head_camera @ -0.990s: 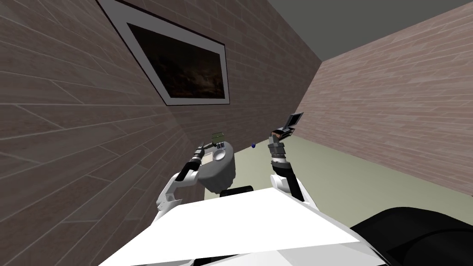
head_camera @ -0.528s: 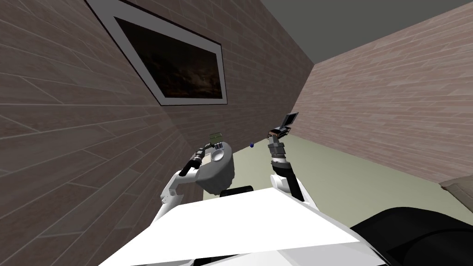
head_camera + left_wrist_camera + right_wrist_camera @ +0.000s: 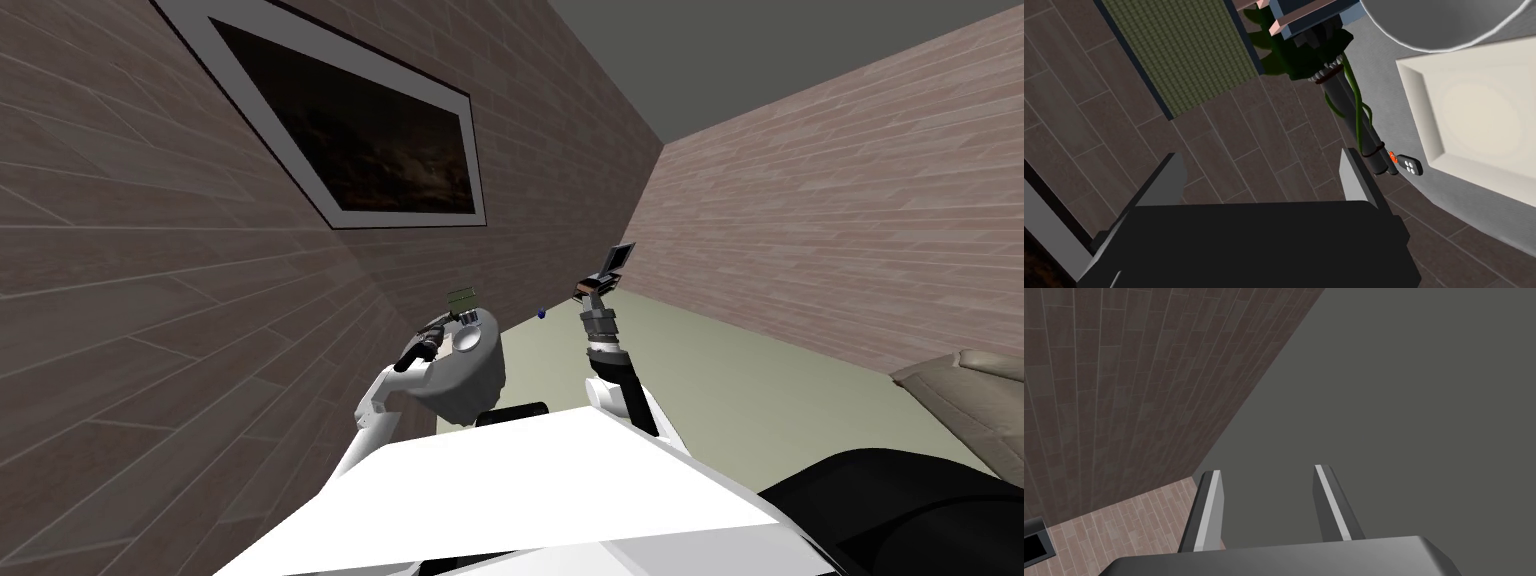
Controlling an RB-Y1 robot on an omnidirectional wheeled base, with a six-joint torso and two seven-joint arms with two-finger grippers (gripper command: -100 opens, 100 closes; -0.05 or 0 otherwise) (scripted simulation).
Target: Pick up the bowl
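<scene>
- Since 1 s ago the whole head view has swung: the picture frame (image 3: 350, 140) sits further to the left and a beige cushion (image 3: 975, 395) has come in at the right edge, so that's my own turn, not the things moving; right arm looks approx. the same vs the chest, left arm has shifted
- Step in hand, as I judge it: approach/line-up on the bowl, nothing lifted yet
- Bowl (image 3: 467, 338): pale, round, on top of the round grey table (image 3: 470, 380), just ahead of my left forearm
- In the left wrist view it's prob. the grey curve with a pale rim, beside a cream square tray (image 3: 1474, 115); a key fob (image 3: 1410, 166) lies near the tray
- Left gripper (image 3: 1264, 165): fingers wide apart, nothing between them; it points at the dark brick wall beside the table, w/ a green woven panel and a potted plant (image 3: 1304, 55) beyond
- Right gripper (image 3: 1268, 475): raised, fingers parted, empty
- Next calls for: swing the left hand over the table edge, past the fob and tray, set the fingers astride the bowl's rim, then close and lift
</scene>
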